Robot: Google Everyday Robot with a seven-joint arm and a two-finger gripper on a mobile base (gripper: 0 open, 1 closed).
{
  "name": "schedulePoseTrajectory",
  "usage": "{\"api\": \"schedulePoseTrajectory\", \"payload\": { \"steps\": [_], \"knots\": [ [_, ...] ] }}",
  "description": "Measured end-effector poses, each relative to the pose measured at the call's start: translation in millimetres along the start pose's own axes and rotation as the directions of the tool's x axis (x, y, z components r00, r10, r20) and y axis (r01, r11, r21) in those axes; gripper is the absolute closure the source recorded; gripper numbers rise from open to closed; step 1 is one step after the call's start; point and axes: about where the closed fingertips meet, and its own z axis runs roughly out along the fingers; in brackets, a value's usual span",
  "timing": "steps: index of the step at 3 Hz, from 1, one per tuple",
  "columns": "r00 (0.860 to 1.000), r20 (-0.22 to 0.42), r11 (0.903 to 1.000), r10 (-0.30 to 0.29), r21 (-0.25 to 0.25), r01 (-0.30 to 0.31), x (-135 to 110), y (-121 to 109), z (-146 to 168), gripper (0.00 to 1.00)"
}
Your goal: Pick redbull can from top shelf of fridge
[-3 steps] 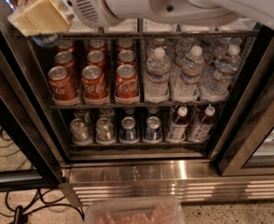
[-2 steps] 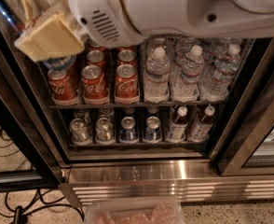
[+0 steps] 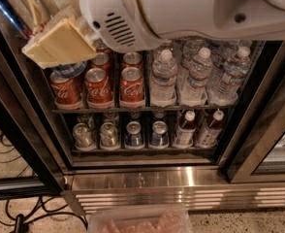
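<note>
Tool (image 3: 60, 45) at upper left, apparently clamped around redbull can (image 3: 68, 70)

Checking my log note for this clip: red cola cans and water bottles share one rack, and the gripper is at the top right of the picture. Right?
Not quite. The camera view shows the gripper at the top left, above the red cola cans, not the top right. The rest holds: the cola cans and the water bottles share one rack.
</note>
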Motion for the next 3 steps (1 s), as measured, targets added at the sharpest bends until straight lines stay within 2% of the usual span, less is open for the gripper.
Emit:
{"api": "schedulePoseTrajectory", "payload": {
  "steps": [3],
  "knots": [
    [1.000, 0.000, 1.0000, 0.000, 0.000, 0.000, 0.1, 0.0, 0.0, 1.00]
  ]
}}
